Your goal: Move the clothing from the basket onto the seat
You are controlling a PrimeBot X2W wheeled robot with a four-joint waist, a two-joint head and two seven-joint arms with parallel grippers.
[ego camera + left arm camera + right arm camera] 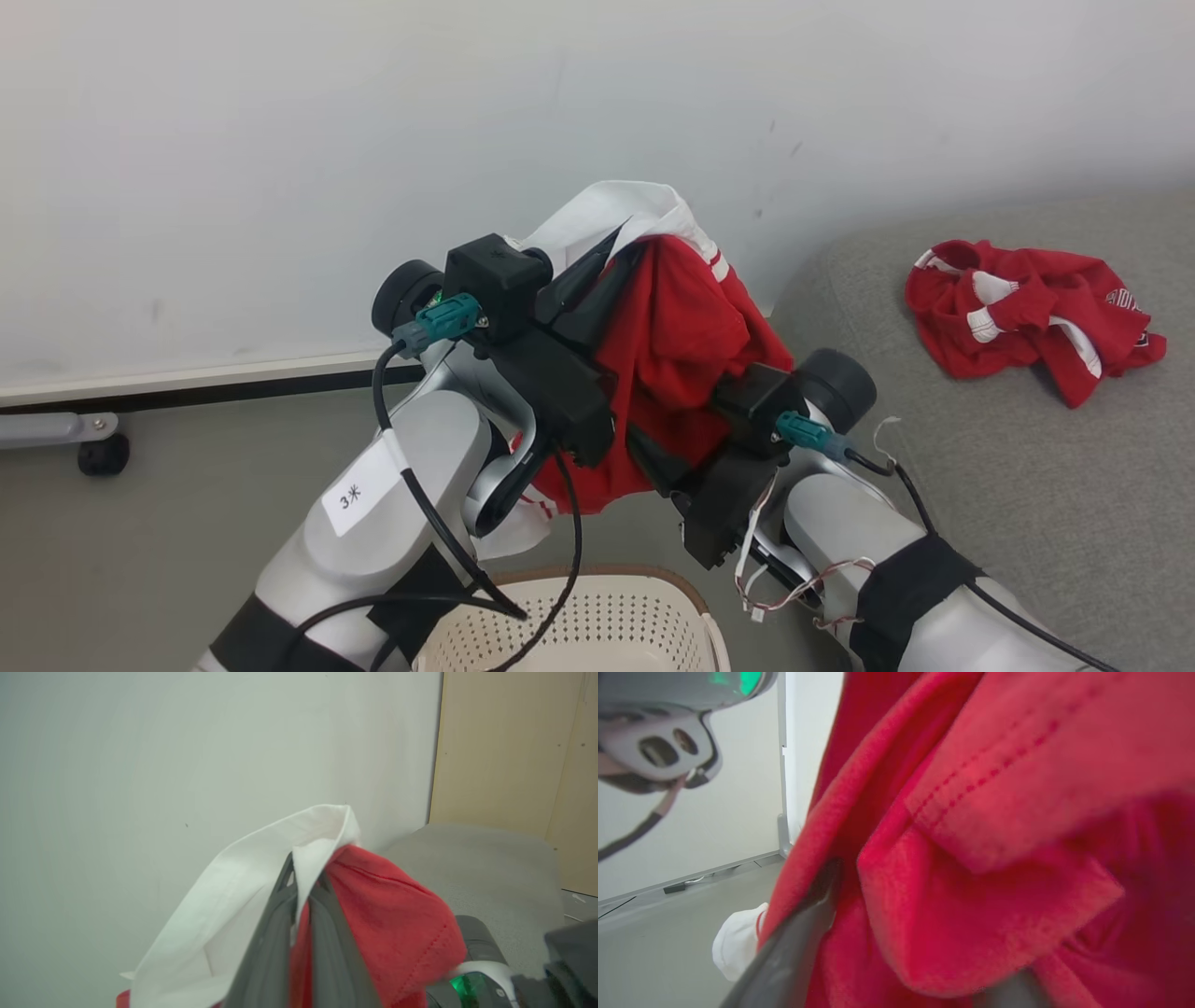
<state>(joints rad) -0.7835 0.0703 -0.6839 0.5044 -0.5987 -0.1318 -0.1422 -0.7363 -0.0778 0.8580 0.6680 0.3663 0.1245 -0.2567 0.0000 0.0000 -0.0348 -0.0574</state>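
One garment [681, 345] hung pinched in your left gripper [304, 871]; right gripper [920, 924] gaped open in it; second garment [1027, 313] lay on sofa [1027, 523].

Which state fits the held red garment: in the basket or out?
Out: the garment hangs from the left gripper, above the basket.

The red garment [681, 345] hangs by its white part from the left claw [306, 868], whose jaws are pressed together on the cloth, and covers most of the right claw [653, 453]. Seen from the right wrist, one dark finger [794, 947] runs under the fabric, the other is nearly buried, and the folds nearest the lens are blurred. Below the garment, the basket [607, 571] is cut off by the bottom edge. Right of the garment the sofa [980, 485] runs off the edge, and the second garment [1027, 308] bears a badge too small to read.
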